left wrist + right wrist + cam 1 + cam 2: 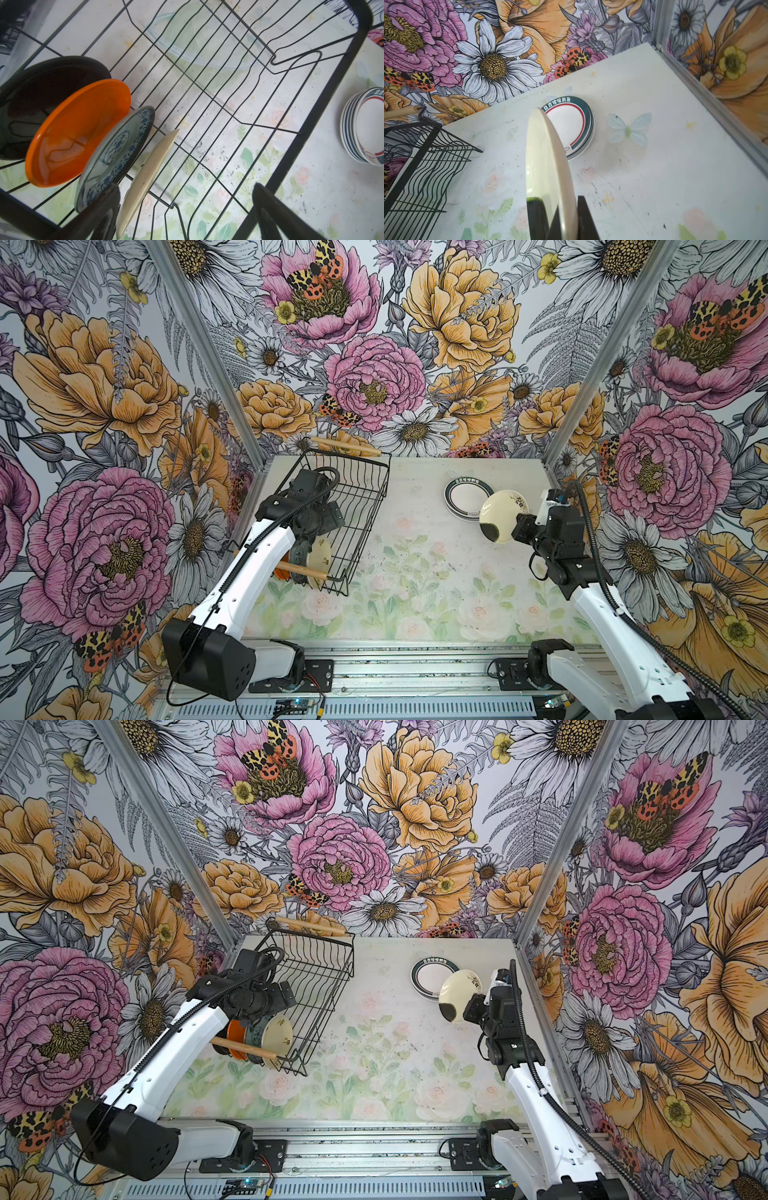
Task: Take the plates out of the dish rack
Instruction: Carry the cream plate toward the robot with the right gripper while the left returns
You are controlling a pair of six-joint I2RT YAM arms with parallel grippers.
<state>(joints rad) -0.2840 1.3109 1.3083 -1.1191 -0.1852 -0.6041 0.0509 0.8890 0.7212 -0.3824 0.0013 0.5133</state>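
Since the plates in the dish rack (pixel 322 104) all stand on edge in the wire slots, I've got my left gripper (pixel 185 212) hanging over them from above with the jaws spread as wide as they go, which is pretty much the only way to straddle a rim. Four are in there, bunched at the near end by the wooden handle (pixel 303 570): a black plate (pixel 41 99), an orange plate (pixel 76 133), a teal-patterned plate (pixel 118 151), and a cream plate (pixel 149 174) at the open end of the row. That cream one sits between my left jaws, so I'd guess it's next, since it's the only one with free room on one side. Over on the right, my right gripper (pixel 560 222) is pinched tight on the rim of a second cream plate (pixel 503 510). I'm holding it edge-up and tilted, right by the near side of the stack (pixel 465 495) of dark-rimmed plates on the table (pixel 415 556). Grabbing by the rim is why it hangs like that, so I reckon it needs tipping flat before it lands on the pile. The pile's well apart from the rack, which probably keeps my arms out of each other's way. Can't tell if the plate's lower edge clears the stack, tbh.
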